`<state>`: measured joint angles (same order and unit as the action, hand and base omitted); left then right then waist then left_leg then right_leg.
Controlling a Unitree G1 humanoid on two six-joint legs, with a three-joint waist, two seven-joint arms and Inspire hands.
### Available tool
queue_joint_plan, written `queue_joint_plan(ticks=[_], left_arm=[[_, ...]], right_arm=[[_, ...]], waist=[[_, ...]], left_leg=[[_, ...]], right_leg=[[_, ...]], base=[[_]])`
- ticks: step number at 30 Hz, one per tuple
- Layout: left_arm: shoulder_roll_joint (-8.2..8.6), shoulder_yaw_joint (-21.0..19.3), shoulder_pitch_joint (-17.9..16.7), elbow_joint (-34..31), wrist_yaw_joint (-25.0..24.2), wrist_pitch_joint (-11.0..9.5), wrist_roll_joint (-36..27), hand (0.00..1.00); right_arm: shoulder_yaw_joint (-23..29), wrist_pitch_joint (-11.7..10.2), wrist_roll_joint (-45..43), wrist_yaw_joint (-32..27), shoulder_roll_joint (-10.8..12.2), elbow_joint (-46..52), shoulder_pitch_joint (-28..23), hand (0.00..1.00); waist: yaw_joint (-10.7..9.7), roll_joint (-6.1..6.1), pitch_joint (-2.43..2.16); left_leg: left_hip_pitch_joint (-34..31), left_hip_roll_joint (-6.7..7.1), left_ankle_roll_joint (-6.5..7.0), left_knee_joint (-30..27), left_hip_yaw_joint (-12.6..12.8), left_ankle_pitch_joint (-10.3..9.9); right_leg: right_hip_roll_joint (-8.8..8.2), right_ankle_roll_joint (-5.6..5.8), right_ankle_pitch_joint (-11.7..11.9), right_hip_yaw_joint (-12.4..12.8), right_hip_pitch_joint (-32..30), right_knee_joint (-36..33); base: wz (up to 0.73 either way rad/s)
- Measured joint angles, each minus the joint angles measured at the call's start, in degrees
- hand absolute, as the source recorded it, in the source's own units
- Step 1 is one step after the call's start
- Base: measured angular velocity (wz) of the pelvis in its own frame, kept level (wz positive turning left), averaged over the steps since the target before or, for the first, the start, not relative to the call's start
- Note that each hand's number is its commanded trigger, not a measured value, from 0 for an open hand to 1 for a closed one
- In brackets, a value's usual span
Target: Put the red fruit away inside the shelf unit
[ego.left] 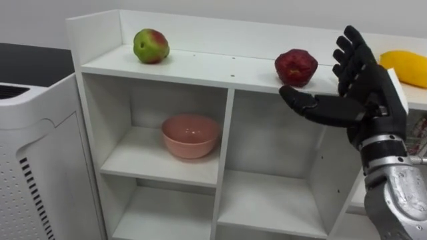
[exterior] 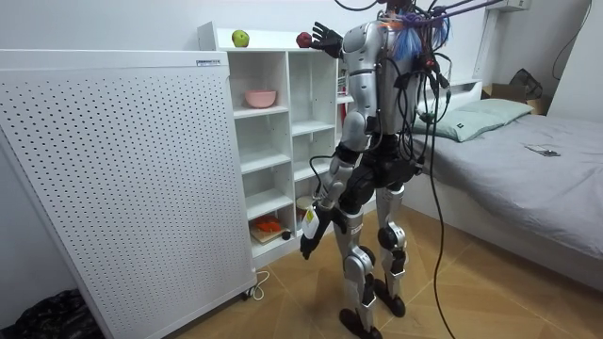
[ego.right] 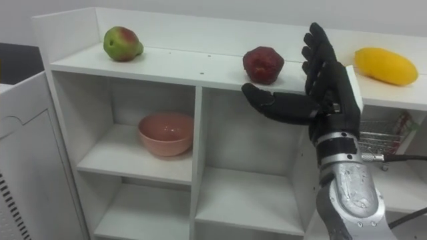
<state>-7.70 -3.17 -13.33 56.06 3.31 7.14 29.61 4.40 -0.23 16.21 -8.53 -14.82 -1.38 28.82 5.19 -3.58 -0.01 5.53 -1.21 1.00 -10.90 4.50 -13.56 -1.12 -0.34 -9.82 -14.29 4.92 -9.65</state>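
Observation:
On the top of the white closet (ego.left: 200, 67) lie three fruits: a green and red one (ego.left: 151, 45) at the left, a dark red one (ego.left: 296, 67) in the middle and a yellow mango (ego.left: 407, 67) at the right. My right hand (ego.left: 363, 83) is raised just right of the red fruit, open, fingers straight up and thumb stretched out below it, holding nothing. A small gap separates hand and fruit. In the room view I stand facing the closet, and my left hand (exterior: 309, 235) hangs by my thigh.
A pink bowl (ego.left: 190, 135) sits in the upper left compartment. A wire basket (ego.right: 383, 133) shows in a right compartment. A white perforated panel (ego.left: 33, 167) stands left of the closet. A bed (exterior: 528, 160) is to my right. Something orange (exterior: 267, 226) lies on a low shelf.

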Motion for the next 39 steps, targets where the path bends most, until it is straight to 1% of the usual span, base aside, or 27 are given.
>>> queue_joint_plan(ticks=[4, 8, 10, 13, 15, 17, 20, 21, 22, 23, 24, 25, 26, 29, 35, 39], left_arm=[[-0.02, -0.01, 0.06, 0.00, -0.02, -0.04, 0.00, 0.00], [-0.04, -0.01, 0.32, 0.00, -0.12, -0.08, 0.05, 0.00], [-0.04, -0.01, 0.39, 0.00, -0.13, -0.08, 0.13, 0.00], [-0.08, 0.00, 0.45, 0.00, -0.15, -0.09, 0.40, 0.00], [-0.28, -0.01, 0.56, 0.00, -0.36, -0.10, 1.44, 0.00], [-0.45, -0.02, 0.62, 0.00, -0.65, -0.11, 1.81, 0.00], [-0.52, -0.02, 0.78, 0.00, -1.38, -0.16, 2.28, 0.00], [-0.57, -0.02, 0.78, 0.00, -1.53, -0.18, 2.42, 0.00], [-0.58, -0.03, 0.78, 0.00, -1.57, -0.18, 2.49, 0.00], [-0.60, -0.03, 0.79, 0.00, -1.59, -0.20, 2.53, 0.00], [-0.66, -0.03, 0.81, 0.00, -1.59, -0.23, 2.54, 0.00], [-0.69, -0.03, 0.85, 0.00, -1.60, -0.25, 2.54, 0.00], [-0.73, -0.06, 0.88, 0.02, -1.61, -0.26, 2.54, 0.00], [-0.73, -0.07, 0.89, 0.02, -1.64, -0.26, 2.55, 0.00], [-0.73, -0.07, 1.11, 0.02, -1.65, -0.29, 2.54, 0.00], [-0.73, -0.07, 1.13, 0.02, -1.64, -0.28, 2.53, 0.00]], right_arm=[[-0.37, 0.00, -0.14, 0.00, -1.62, -0.25, 0.02, 0.00], [-0.43, -0.01, -0.25, 0.20, -1.70, -0.27, 0.21, 0.00], [-0.50, -0.01, -0.25, 0.85, -1.80, -0.43, 0.47, 0.00], [-0.97, 0.00, -0.32, 1.24, -3.03, -0.49, 0.91, 0.00], [-0.96, 0.00, -0.28, 1.24, -3.65, -0.54, 1.35, 0.00], [-0.96, 0.00, -0.28, 1.27, -3.78, -0.55, 1.52, 0.00], [-0.99, 0.00, -0.28, 1.92, -3.79, -0.66, 1.56, 0.00], [-1.00, 0.00, -0.28, 2.12, -3.79, -0.81, 1.60, 0.20], [-1.01, 0.00, -0.30, 2.28, -3.79, -0.96, 1.66, 0.34], [-1.02, 0.00, -0.30, 2.49, -3.79, -1.25, 1.73, 0.52], [-1.06, -0.01, -0.28, 2.70, -3.79, -1.66, 1.78, 0.66], [-1.06, -0.01, -0.27, 2.89, -3.79, -1.85, 1.78, 0.94], [-1.07, -0.05, -0.26, 3.36, -3.79, -2.12, 1.79, 1.00], [-1.06, -0.06, -0.27, 3.81, -3.81, -2.31, 1.91, 1.00], [-1.22, -1.56, -0.31, 3.83, -3.86, -2.53, 2.92, 1.00], [-1.43, -1.77, -0.31, 3.82, -3.93, -2.84, 3.75, 1.00]], waist=[[0.07, -0.06, 0.04], [0.19, -0.38, 0.21], [0.17, -0.63, 0.12], [0.27, -0.80, 0.10], [0.64, -1.08, 0.22], [1.04, -1.44, 0.30], [1.50, -1.86, 0.24], [1.65, -1.92, 0.22], [1.73, -1.93, 0.22], [1.89, -1.94, 0.23], [2.18, -1.94, 0.23], [2.41, -1.94, 0.23], [2.48, -1.93, 0.23], [2.72, -1.87, 0.27], [2.94, -1.53, 0.47], [2.93, -1.48, 0.48]], left_leg=[[-0.13, 0.01, -0.02, -0.04, -0.07, 0.01], [-0.37, -0.02, -0.09, -0.08, -0.05, 0.05], [-0.81, 0.00, -0.11, -0.19, 0.00, 0.07], [-1.10, 0.07, -0.12, -0.29, -0.02, 0.07], [-1.08, 0.06, -0.12, -0.28, -0.01, 0.07], [-1.05, 0.03, -0.14, -0.28, 0.00, 0.08], [-0.98, 0.03, -0.14, -0.28, -0.03, 0.08], [-0.99, 0.03, -0.14, -0.28, -0.03, 0.08], [-0.98, 0.03, -0.14, -0.28, -0.03, 0.08], [-0.99, 0.03, -0.14, -0.28, -0.03, 0.08], [-0.98, 0.01, -0.14, -0.29, -0.03, 0.08], [-0.97, 0.00, -0.14, -0.30, -0.01, 0.08], [-0.97, 0.00, -0.14, -0.31, -0.01, 0.08], [-1.00, 0.00, -0.14, -0.38, -0.01, 0.08], [-1.00, -0.05, -0.16, -0.40, 0.04, 0.10], [-1.02, -0.05, -0.16, -0.40, 0.05, 0.10]], right_leg=[[0.01, 0.00, 0.00, 0.04, -0.07, -0.03], [0.07, 0.00, 0.00, 0.06, -0.31, -0.03], [0.10, -0.02, 0.01, 0.05, -0.69, -0.04], [0.11, -0.08, 0.05, 0.00, -0.97, -0.09], [0.15, -0.08, 0.05, 0.00, -0.98, -0.08], [0.18, -0.08, 0.05, 0.02, -0.96, -0.06], [0.17, -0.08, 0.05, 0.01, -0.85, -0.03], [0.14, -0.08, 0.05, 0.03, -0.83, -0.02], [0.12, -0.08, 0.05, 0.04, -0.83, -0.02], [0.09, -0.08, 0.05, 0.06, -0.83, -0.02], [0.08, -0.08, 0.05, 0.05, -0.83, -0.02], [0.08, -0.08, 0.05, 0.06, -0.83, -0.02], [0.08, -0.08, 0.05, 0.06, -0.84, -0.02], [0.13, -0.08, 0.05, 0.04, -0.84, -0.02], [0.11, -0.09, 0.05, 0.10, -0.81, -0.05], [0.13, -0.09, 0.05, 0.07, -0.82, -0.05]], base=[[0.00], [0.00], [0.00], [0.00], [0.00], [0.00], [0.00], [0.00], [0.00], [0.00], [0.00], [0.00], [0.00], [0.00], [0.00], [0.00]])
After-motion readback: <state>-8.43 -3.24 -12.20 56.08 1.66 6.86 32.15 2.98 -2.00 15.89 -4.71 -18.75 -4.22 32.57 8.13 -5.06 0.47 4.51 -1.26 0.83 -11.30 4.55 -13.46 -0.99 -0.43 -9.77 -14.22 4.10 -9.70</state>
